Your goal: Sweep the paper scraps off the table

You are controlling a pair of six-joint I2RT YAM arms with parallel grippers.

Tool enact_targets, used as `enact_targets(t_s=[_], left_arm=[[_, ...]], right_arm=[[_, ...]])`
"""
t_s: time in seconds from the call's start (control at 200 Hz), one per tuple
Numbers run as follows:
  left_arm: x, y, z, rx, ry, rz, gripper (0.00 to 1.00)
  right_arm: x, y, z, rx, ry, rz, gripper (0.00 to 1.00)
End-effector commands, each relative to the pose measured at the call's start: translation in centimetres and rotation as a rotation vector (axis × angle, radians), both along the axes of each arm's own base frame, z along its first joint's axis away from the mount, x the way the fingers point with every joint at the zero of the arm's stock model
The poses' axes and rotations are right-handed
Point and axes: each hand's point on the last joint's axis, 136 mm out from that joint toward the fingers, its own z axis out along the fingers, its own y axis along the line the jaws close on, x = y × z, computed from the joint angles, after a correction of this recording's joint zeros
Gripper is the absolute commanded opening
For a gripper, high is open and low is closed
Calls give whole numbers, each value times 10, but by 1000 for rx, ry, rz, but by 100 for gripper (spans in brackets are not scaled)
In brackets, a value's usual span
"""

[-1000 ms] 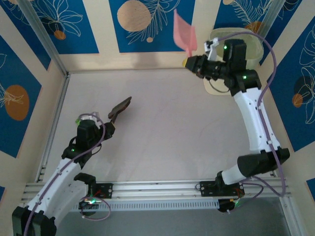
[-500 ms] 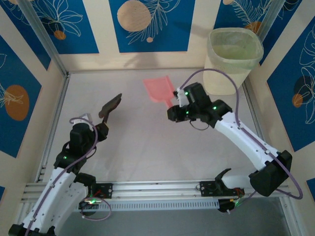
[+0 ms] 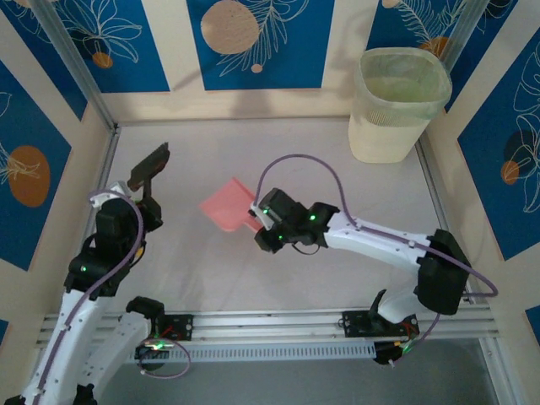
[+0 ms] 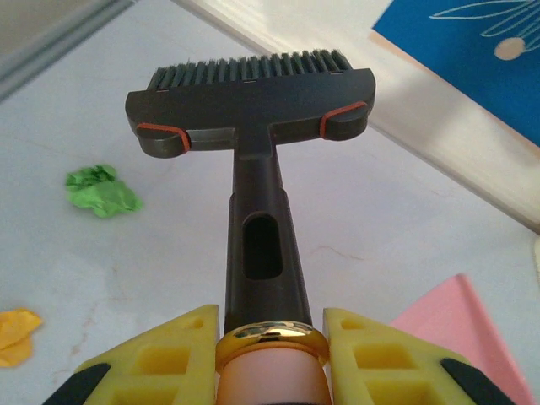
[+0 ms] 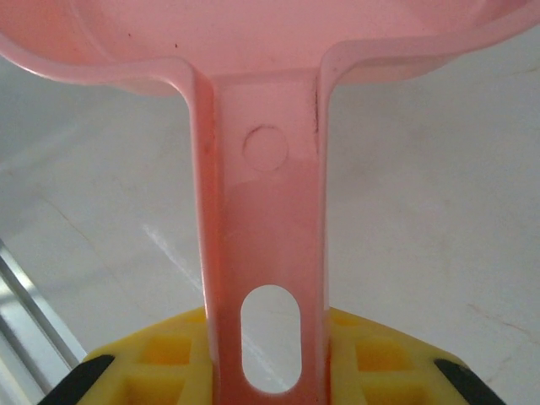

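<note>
brush (image 3: 149,166): far left of bench (image 3: 211,270), left of dustpan (image 3: 226,205)
dustpan: mid-bench
bin (image 3: 398,101): far-right corner
paper scraps (image 4: 103,190): 2 on bench, left of brush handle

Robot lab test cell. A pale matte surface (image 3: 253,283) is fenced by aluminium rails (image 3: 270,323) and cream walls (image 3: 236,105) with blue leaf-print panels (image 3: 287,59). A cabled left arm (image 3: 89,283) and right arm (image 3: 380,243) are bolted at its near edge. A pale bin (image 3: 396,110) stands in the far right corner.
</note>
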Motion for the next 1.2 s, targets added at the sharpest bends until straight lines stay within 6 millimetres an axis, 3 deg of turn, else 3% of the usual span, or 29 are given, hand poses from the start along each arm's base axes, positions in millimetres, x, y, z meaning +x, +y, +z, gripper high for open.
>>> enact_targets(t_s=[0.0, 0.135, 0.42, 0.675, 0.99, 1.195], left_arm=[[-5, 17, 14, 93, 28, 66, 0], [-7, 30, 11, 155, 80, 123, 0], [3, 47, -29, 180, 175, 250, 0], [28, 47, -47, 121, 184, 292, 0], [48, 62, -78, 63, 262, 333, 0], [59, 55, -97, -3, 302, 285, 0]], right_arm=[[-3, 9, -6, -27, -49, 51, 0], [-12, 18, -22, -53, -22, 90, 0], [-25, 28, -59, -166, 13, 155, 0], [-35, 33, -88, -230, 79, 190, 0], [-36, 32, -96, -251, 84, 189, 0], [-36, 33, -98, -250, 91, 187, 0]])
